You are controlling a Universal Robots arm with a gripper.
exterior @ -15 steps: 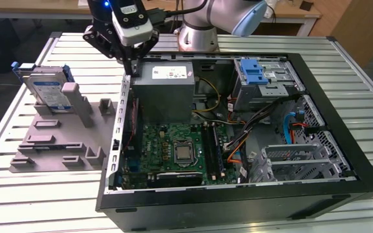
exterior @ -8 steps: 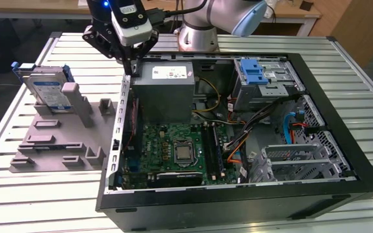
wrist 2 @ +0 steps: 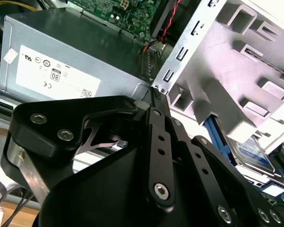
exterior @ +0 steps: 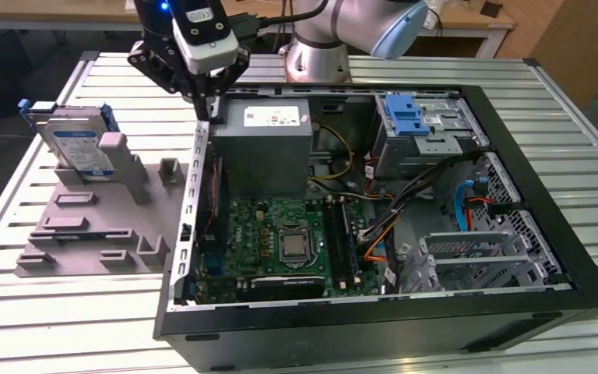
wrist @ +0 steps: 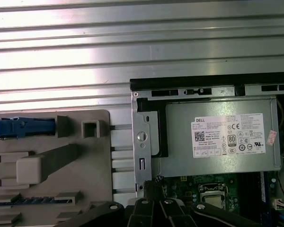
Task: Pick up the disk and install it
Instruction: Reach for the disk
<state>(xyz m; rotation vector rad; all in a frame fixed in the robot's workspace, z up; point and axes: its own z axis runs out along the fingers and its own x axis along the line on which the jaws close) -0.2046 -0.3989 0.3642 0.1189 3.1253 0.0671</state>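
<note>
Silvery metal disk (exterior: pixel 74 144) in blue, seemingly plastic caddy (exterior: pixel 37 107)

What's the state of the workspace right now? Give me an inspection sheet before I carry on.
Surface: ribbed metal table, carrying an open computer case and a grey fixture.
Job's things: the disk stands upright in the fixture, at the exterior view's left, not yet picked.
Clutter: nothing seen.
Grippers: the tool is shut and empty, above the case's edge by the grey power supply, apart from the disk.
Cables: coloured wire bundles inside the case; black cable on the arm.
Surroundings: wooden furniture beyond the table.
</note>
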